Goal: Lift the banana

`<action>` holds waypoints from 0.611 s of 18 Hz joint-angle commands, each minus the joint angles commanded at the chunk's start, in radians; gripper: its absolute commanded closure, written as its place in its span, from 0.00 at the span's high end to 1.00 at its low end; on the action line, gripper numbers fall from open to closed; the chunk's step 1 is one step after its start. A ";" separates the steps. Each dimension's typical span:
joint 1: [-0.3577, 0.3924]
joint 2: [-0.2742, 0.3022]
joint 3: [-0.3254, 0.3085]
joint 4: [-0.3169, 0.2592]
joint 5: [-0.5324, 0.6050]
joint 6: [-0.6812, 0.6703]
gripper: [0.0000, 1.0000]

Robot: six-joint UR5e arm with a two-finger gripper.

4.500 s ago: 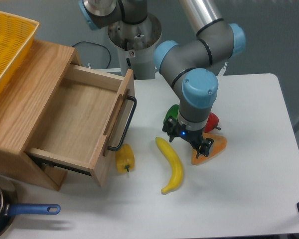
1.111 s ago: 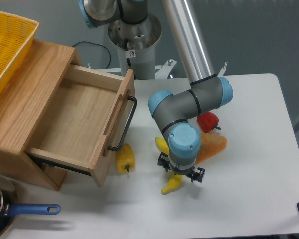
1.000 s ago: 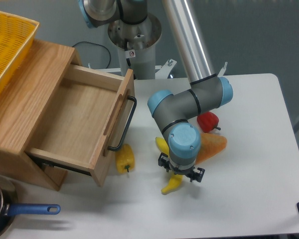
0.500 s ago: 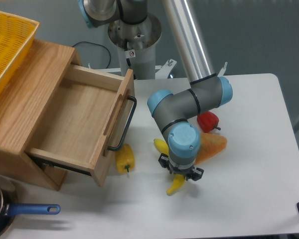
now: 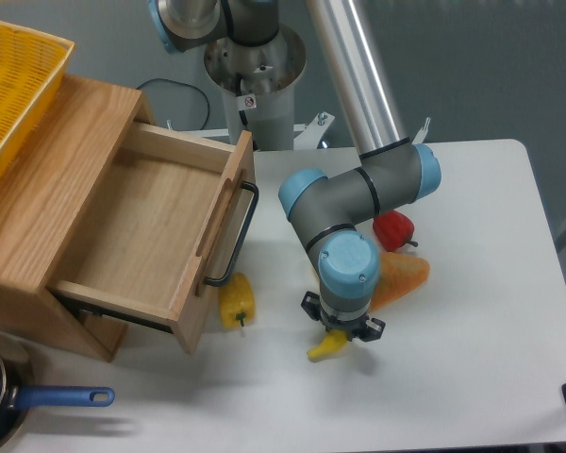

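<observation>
While the arm's wrist hides most of it, the gripper [image 5: 342, 330] points straight down and appears clamped on the banana [image 5: 324, 348]; only the banana's yellow lower tip shows, poking out below and left of the wrist. Taking the open wooden drawer [image 5: 160, 231] as the landmark, the banana lies to its right and slightly nearer the camera, on the white table [image 5: 472, 377]. A small yellow pepper [image 5: 236, 303] sits just beside the drawer's front corner. An orange wedge [image 5: 399, 276] and a red pepper [image 5: 393, 229] lie farther right, behind the arm. To lift well, I judge it should rise straight up, keeping the grip firm so the curved fruit does not swivel. No readable writing; a small label on the robot base is too small to read.
</observation>
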State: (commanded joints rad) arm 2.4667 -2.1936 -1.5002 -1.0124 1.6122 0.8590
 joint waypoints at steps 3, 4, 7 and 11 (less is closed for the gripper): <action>0.002 0.000 -0.003 0.000 0.002 -0.002 0.29; 0.002 0.000 -0.005 0.000 0.002 -0.002 0.28; 0.002 0.011 0.005 -0.002 0.002 -0.002 0.27; -0.005 0.032 0.037 -0.011 0.002 -0.002 0.28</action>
State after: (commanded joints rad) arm 2.4621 -2.1614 -1.4635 -1.0231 1.6137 0.8575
